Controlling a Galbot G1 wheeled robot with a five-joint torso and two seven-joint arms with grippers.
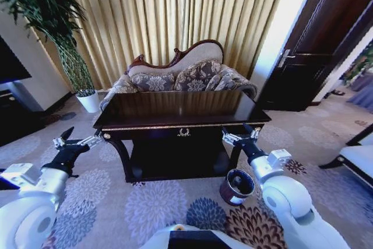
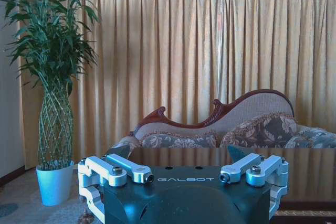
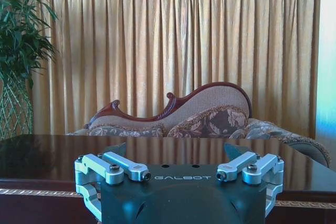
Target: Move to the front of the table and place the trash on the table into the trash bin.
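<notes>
Tabletop (image 1: 175, 106): dark wood, highly glossy, mirroring the curtain, with gold-toned trim along its edge. Trash bin (image 1: 236, 186): dark brown body, shiny rim. Left gripper (image 2: 184, 178) and right gripper (image 3: 181, 174): brushed silver metal fingers (image 2: 128, 168) on a smooth, dark, slightly glossy housing. Sofa (image 1: 180, 74): patterned woven cloth in a polished carved wood frame. Curtain (image 2: 210, 51): pleated golden cloth. Carpet (image 1: 151, 202): matt, floral-patterned pile.

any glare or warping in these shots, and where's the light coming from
Head view: strong fisheye, the curtains and door bow outward; the glossy table mirrors the curtains. Left wrist view: backlit curtains glow, curtains reflected in the tabletop. Right wrist view: same backlight, a bright washed-out strip at one edge.
</notes>
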